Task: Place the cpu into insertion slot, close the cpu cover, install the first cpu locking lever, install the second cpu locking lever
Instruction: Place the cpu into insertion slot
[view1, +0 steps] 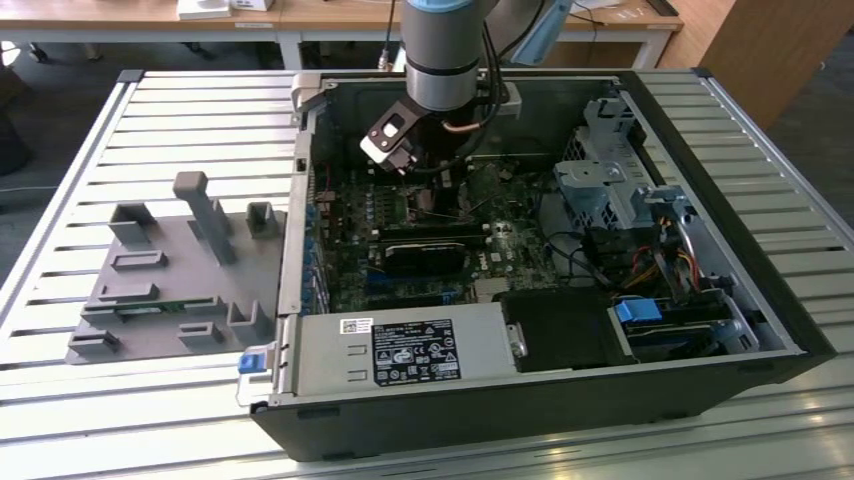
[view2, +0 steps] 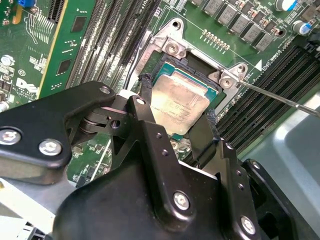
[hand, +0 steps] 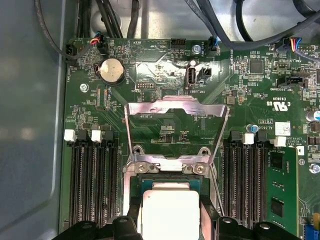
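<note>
Right, jaws first: my black two-fingered gripper is drawn in to chip width, a fingertip pressed against each of two opposite edges of the cpu, a small flat square chip with a dull grey-silver metal top. Chip lies at the insertion slot, the small square socket with a silvery rim; fully seated or not, I cannot tell. The cpu cover, a thin silvery windowed frame, stands raised on its hinge just beside. Thin steel lever rod juts from one socket corner. Green circuit board around; long black slots flank both sides. My arm reaches into the open black computer case.
</note>
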